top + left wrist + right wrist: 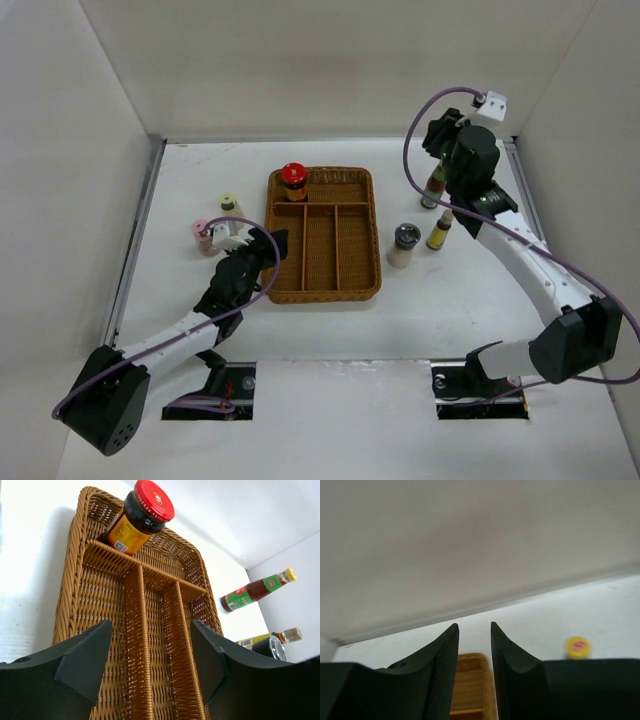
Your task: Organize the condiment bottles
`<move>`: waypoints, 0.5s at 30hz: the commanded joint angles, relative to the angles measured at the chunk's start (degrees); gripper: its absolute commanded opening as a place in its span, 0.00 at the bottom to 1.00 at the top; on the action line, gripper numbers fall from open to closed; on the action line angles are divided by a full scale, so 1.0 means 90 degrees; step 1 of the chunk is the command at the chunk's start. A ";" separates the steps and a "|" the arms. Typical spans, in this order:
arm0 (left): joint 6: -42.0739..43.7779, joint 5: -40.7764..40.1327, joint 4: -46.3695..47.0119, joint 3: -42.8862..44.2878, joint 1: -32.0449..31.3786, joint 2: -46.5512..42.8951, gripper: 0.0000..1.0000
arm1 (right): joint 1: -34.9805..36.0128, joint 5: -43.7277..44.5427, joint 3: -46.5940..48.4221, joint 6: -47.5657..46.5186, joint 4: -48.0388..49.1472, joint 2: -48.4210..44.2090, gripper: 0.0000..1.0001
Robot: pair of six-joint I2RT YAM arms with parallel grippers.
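My left tool [151,635] is wide and empty over the left rim of the tray [335,171], the pink bottle [203,237] upright on the worktop [450,320] just beside it. I'd shift left, centre over its cap, come down straight and close low on the body so it can't tip

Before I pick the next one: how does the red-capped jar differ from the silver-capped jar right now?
The red-capped jar stands inside the wicker tray, in its far compartment. The silver-capped jar stands outside it, on the table just right of the tray. The red-capped jar looks dark with a yellow label, while the silver-capped jar looks pale. Both stand upright.
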 commanded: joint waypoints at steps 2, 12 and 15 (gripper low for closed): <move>-0.0070 0.0129 0.0459 0.0109 -0.0012 0.0075 0.63 | -0.0485 0.0826 -0.0477 -0.0144 -0.0601 0.0072 0.47; -0.0070 0.0149 0.0459 0.0128 -0.0012 0.0134 0.63 | -0.1267 0.0203 -0.0379 -0.0291 -0.0828 0.0940 0.70; -0.0070 0.0149 0.0459 0.0109 -0.0002 0.0105 0.63 | -0.1355 -0.0021 -0.0263 -0.0281 -0.0808 0.1214 0.71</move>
